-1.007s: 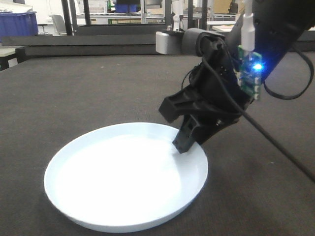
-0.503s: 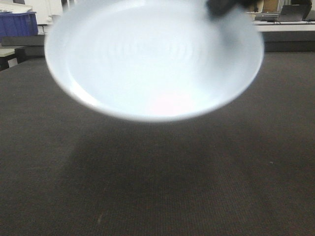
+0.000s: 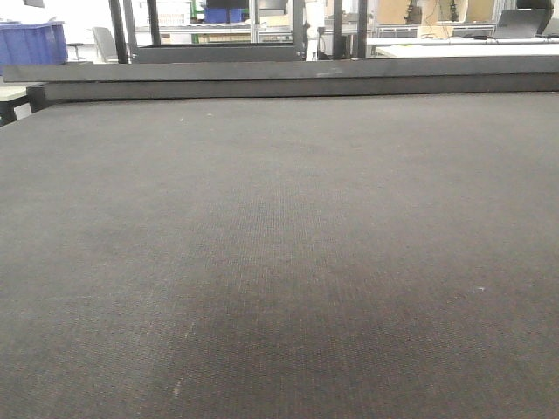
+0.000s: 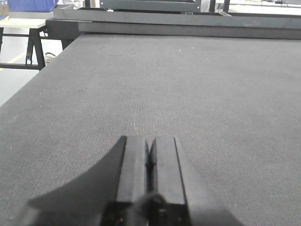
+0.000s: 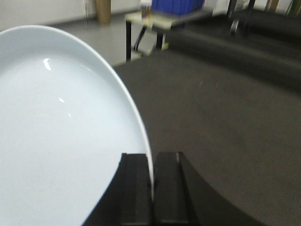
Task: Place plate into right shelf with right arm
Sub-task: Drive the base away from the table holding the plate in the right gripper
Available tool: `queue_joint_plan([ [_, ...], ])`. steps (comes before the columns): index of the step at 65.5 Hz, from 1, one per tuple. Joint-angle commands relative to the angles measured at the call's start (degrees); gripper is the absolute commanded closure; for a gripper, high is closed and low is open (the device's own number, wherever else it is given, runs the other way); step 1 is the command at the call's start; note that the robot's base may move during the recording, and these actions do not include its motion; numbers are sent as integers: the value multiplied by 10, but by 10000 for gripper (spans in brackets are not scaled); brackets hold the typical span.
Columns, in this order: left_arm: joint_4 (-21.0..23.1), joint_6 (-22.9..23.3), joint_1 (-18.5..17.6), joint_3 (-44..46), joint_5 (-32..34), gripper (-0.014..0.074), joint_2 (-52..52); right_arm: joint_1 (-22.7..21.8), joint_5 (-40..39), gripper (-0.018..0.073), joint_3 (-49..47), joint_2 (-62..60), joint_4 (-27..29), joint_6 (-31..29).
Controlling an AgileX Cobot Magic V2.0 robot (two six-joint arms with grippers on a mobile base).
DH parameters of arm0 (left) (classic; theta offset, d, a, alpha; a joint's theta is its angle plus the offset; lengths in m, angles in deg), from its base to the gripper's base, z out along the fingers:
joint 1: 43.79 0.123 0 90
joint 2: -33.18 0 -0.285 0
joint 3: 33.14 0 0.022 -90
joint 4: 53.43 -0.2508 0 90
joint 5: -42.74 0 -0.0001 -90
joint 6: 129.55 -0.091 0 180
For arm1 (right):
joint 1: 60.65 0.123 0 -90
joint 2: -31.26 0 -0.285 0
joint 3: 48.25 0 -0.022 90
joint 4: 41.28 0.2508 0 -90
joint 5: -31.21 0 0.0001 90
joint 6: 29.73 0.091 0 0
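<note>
The pale bluish-white plate [image 5: 61,136] fills the left of the right wrist view, held on edge above the dark mat. My right gripper [image 5: 152,162] is shut on the plate's rim, one finger on each side of it. Neither the plate nor the right arm shows in the front view. My left gripper [image 4: 149,148] is shut and empty, low over the dark mat [image 4: 188,84]. The right shelf is out of view in all frames.
The dark textured mat [image 3: 279,244] covers the table in the front view, with a dark raised rail [image 3: 288,78] along its far edge. Blue bins [image 3: 31,42] and frames stand beyond. A small table [image 5: 146,26] and floor show past the mat's edge.
The plate has been lifted off the mat by my right gripper, rose through the front view and has left it. The mat where it lay is now bare.
</note>
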State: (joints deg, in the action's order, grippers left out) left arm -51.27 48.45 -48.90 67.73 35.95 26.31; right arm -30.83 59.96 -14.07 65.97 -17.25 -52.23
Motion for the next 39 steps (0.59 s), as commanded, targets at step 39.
queue_joint_plan([
  [39,2,2,-3,-5,49,643,4,-3,-159,498,95,-189,15,13],
])
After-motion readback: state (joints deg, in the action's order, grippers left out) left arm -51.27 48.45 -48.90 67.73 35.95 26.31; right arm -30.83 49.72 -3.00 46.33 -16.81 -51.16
